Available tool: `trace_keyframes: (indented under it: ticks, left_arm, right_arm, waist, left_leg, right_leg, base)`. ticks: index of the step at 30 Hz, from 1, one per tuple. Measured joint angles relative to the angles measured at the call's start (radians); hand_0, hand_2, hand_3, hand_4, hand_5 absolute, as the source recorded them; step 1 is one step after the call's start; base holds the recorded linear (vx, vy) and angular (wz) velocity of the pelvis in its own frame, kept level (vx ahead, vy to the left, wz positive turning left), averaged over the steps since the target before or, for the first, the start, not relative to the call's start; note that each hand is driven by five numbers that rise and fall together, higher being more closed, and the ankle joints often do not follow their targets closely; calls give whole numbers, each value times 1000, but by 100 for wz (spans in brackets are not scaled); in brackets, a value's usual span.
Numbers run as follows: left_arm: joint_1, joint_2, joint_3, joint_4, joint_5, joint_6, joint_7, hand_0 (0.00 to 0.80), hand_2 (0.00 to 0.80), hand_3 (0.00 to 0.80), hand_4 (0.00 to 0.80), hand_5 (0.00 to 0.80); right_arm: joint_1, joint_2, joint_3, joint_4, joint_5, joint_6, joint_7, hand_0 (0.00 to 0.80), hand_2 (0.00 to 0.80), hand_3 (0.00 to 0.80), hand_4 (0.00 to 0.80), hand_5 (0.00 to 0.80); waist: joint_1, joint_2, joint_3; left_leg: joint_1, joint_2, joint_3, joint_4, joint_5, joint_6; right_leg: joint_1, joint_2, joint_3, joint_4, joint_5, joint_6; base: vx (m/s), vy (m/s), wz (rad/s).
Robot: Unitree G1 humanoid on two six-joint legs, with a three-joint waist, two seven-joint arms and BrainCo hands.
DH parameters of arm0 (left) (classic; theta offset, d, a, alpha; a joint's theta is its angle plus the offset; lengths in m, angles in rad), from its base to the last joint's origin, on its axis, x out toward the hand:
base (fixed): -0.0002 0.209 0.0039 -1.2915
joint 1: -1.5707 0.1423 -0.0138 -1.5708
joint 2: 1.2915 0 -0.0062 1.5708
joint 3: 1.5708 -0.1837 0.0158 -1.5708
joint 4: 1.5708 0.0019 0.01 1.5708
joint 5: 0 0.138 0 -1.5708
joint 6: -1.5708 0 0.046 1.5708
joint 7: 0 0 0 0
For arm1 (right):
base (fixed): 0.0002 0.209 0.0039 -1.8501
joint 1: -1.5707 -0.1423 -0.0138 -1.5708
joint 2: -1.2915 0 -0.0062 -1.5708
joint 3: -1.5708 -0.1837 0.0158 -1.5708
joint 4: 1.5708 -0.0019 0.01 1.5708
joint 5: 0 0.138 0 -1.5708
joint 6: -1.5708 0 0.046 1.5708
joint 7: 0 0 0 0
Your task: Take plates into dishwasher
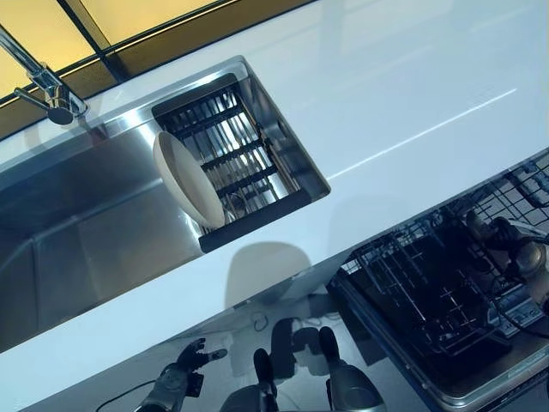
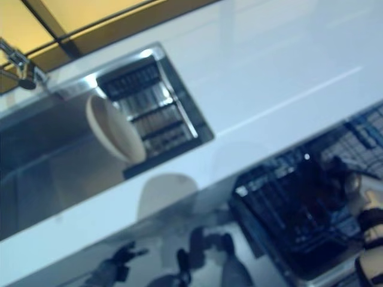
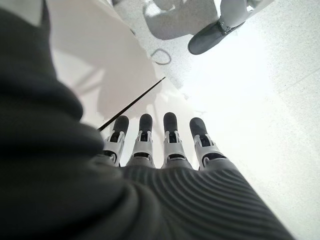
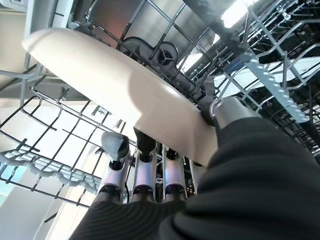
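A cream plate (image 4: 125, 80) is pinched in my right hand (image 4: 145, 180), with the thumb on one face and the fingers under the other. It hangs tilted among the wires of the dishwasher's lower rack (image 4: 60, 145). In the left eye view the right hand (image 1: 525, 253) sits inside the pulled-out dishwasher rack (image 1: 420, 292) at the lower right. A second cream plate (image 1: 187, 180) leans upright against the drain rack (image 1: 227, 150) in the sink (image 1: 77, 232). My left hand (image 1: 184, 365) hangs low in front of the counter with straight fingers (image 3: 172, 150) and holds nothing.
A white counter (image 1: 412, 94) runs from the sink to above the dishwasher. A chrome faucet (image 1: 43, 81) stands at the sink's back edge. The dishwasher's wire racks surround the right hand closely.
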Motion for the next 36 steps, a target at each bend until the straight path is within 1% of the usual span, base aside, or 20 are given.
trace_keyframes:
  ticks: [3,8,10,13,19,20,21,22,26,31,32,36]
  left_arm:
    - [-5,0,-1,0,0,-7,-4,0,0,0,0,0]
    - [-9,0,-16,0,0,-10,-6,0,0,0,0,0]
    - [-10,0,-18,0,0,-10,-7,0,0,0,0,0]
    - [-19,1,-18,0,-1,-10,-9,0,0,0,0,0]
    - [-21,1,-24,2,-1,-10,-11,0,0,0,0,0]
    - [-21,1,-31,2,-1,-10,-12,0,0,0,0,0]
    - [-21,1,-35,2,-1,-10,-12,0,0,0,0,0]
    - [-21,1,-35,2,-1,-10,-13,0,0,0,0,0]
    - [-22,1,-35,5,0,-10,-14,0,0,0,0,0]
    - [-23,2,-34,12,0,-10,-14,0,0,0,0,0]
    - [-23,2,-34,23,0,-10,-14,0,0,0,0,0]
    - [-21,4,-34,31,0,-10,-14,0,0,0,0,0]
  right_arm:
    - [-10,10,-2,29,0,-3,-17,800,800,800,800,800]
    - [-25,45,-36,87,3,1,-49,800,800,800,800,800]
    - [-26,49,-41,96,3,7,-59,800,800,800,800,800]
    - [-25,52,-52,125,4,13,-62,800,800,800,800,800]
    - [-26,56,-53,141,6,18,-69,800,800,800,800,800]
    - [-26,56,-53,141,6,18,-69,731,731,731,731,731]
    - [-26,56,-53,141,7,18,-69,323,323,323,323,323]
    - [-25,56,-53,143,10,21,-67,0,0,0,0,0]
    - [-1,56,-53,165,26,55,-56,0,0,0,0,0]
    - [49,56,-82,164,42,64,-51,0,0,0,0,0]
    - [57,56,-88,164,44,67,-43,0,0,0,0,0]
    - [72,55,-117,157,46,67,-36,0,0,0,0,0]
  waist:
    - [2,0,0]
    - [4,0,0]
    - [9,0,0]
    - [29,0,-1]
    - [33,-3,-2]
    - [33,-3,-3]
    - [32,-4,-3]
    - [32,-5,-4]
    - [27,-8,-5]
    - [23,-25,-17]
    - [22,-38,-25]
    - [22,-67,-40]
  left_leg:
    - [0,-1,-5,0,2,0]
    - [1,-1,-15,0,6,0]
    - [2,-2,-15,0,7,1]
    - [8,-2,-17,0,7,1]
    - [8,-4,-22,0,8,2]
    - [8,-4,-22,0,8,2]
    - [7,-4,-22,0,8,2]
    - [8,-4,-22,0,8,2]
    - [7,-4,-22,0,8,2]
    - [8,-3,-21,0,8,2]
    - [9,-3,-17,0,8,2]
    - [12,-3,-15,0,8,2]
  right_leg:
    - [2,-1,-4,0,0,0]
    - [9,-2,-13,0,1,0]
    - [10,-2,-13,0,1,1]
    - [16,-3,-14,0,1,0]
    - [18,-5,-20,0,1,1]
    - [18,-5,-19,0,1,1]
    - [18,-5,-19,0,1,1]
    - [18,-5,-19,0,2,1]
    - [18,-4,-19,1,2,1]
    - [18,-3,-17,1,2,0]
    - [17,-3,-13,1,3,1]
    - [18,-2,-5,1,4,2]
  base:
    - [1,-11,6]
    - [6,4,6]
    - [0,0,0]
    - [0,0,0]
    - [3,0,1]
    - [0,0,0]
    - [0,0,0]
    - [0,0,0]
    - [0,0,0]
    - [2,0,-1]
    - [9,2,-6]
    - [6,5,-3]
